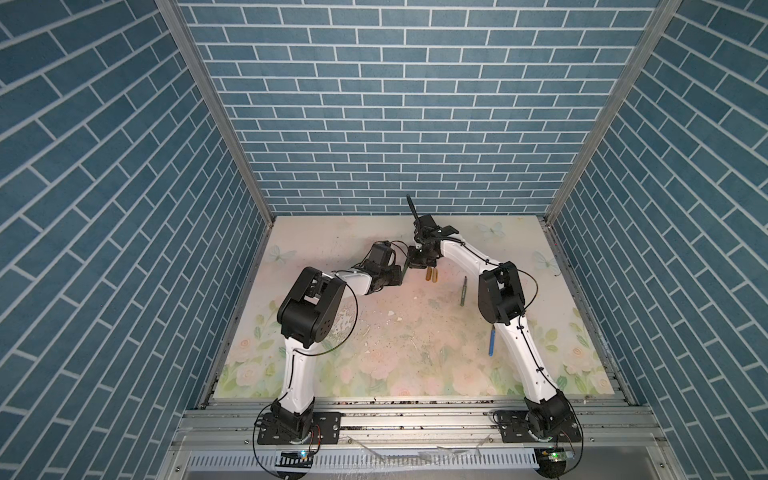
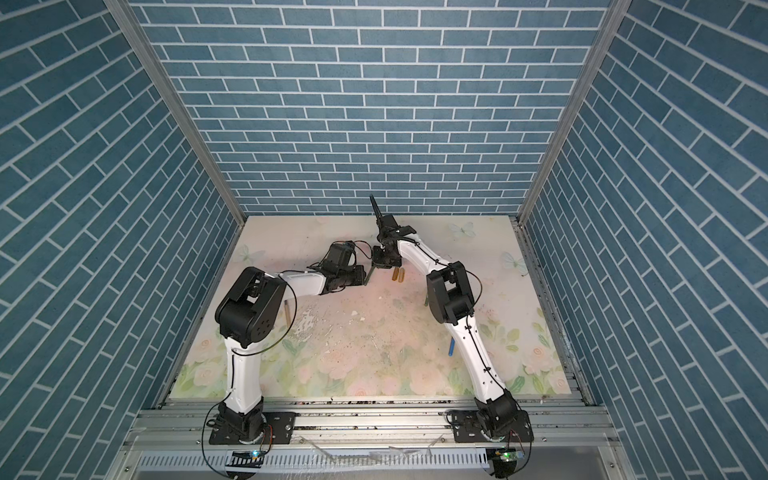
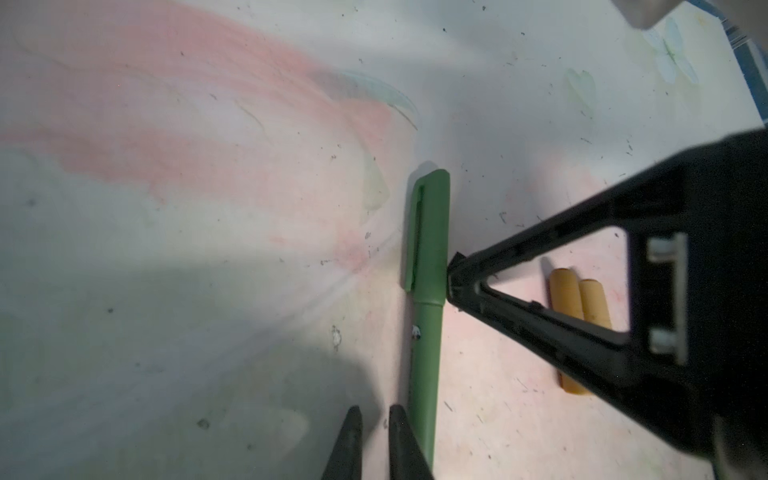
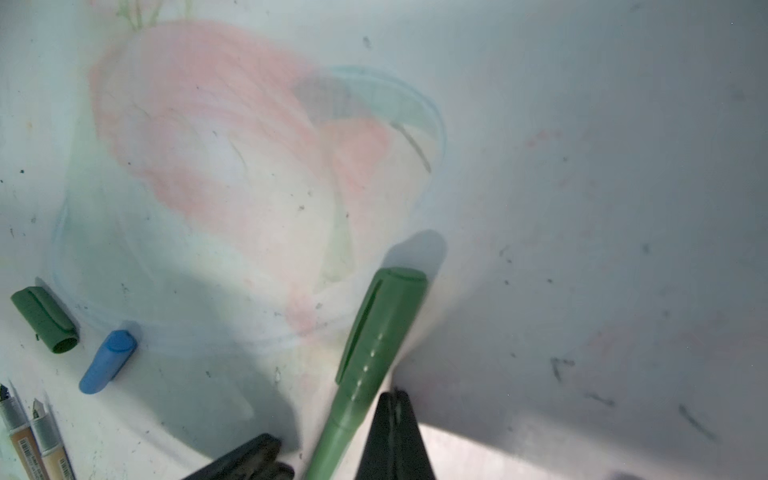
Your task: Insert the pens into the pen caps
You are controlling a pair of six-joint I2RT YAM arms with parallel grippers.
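Since green pen (image 3: pixel 424 374) already wears green cap (image 3: pixel 430 232), both jaws together, holding nothing. Pen lies along left jaws, just beside them; right jaws touch cap's side. 2 tan caps (image 3: pixel 565 299) near pen.

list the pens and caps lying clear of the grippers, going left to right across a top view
pair of short tan caps → green pen → blue pen
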